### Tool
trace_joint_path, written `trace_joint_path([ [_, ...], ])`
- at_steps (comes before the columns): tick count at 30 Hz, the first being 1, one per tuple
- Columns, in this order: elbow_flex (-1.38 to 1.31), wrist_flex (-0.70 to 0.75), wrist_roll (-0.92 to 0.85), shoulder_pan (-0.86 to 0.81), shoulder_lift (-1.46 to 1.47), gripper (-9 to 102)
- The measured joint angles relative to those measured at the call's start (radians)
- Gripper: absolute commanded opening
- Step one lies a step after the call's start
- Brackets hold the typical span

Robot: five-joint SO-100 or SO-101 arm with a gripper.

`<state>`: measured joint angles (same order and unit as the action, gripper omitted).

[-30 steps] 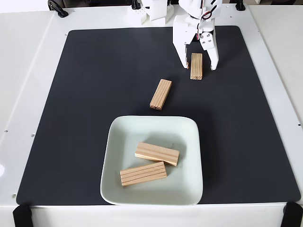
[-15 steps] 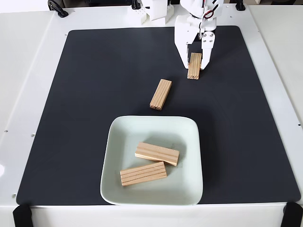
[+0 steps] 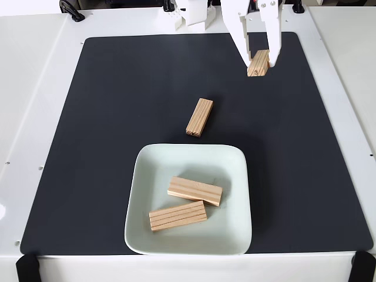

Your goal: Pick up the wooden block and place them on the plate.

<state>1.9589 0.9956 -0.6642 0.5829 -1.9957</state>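
In the fixed view my white gripper [image 3: 259, 61] is at the far right of the black mat, shut on a wooden block [image 3: 258, 63] that hangs tilted above the mat. Another wooden block [image 3: 200, 117] lies flat on the mat near the middle, just beyond the plate's far rim. The pale mint-white square plate [image 3: 229, 223] sits at the near middle and holds two wooden blocks: one [image 3: 195, 191] across its centre and one [image 3: 177, 215] nearer the front left.
The black mat [image 3: 111, 135] covers most of the white table [image 3: 35, 88]. The arm's white base [image 3: 191, 14] stands at the far edge. Black clamps [image 3: 26, 267] sit at the table's near corners.
The gripper closed around the far block, then lifted it up and to the right off the mat. The other three blocks and the plate have not moved.
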Motion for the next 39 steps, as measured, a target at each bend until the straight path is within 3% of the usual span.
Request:
trace_joint_path([
  [5,0.012,-0.009,0.144,-0.003,-0.209,-1],
  [10,0.021,-0.173,0.267,-0.026,-0.236,-1],
  [15,-0.071,-0.353,0.387,-0.138,-0.043,-1],
  [23,-0.54,-0.374,0.541,-0.256,0.499,-1],
  [26,-0.752,-0.314,0.575,-0.291,0.721,-1],
  [34,-1.405,0.055,0.583,-0.351,1.181,-1],
  [39,-1.655,0.107,0.583,-0.393,1.325,-1],
])
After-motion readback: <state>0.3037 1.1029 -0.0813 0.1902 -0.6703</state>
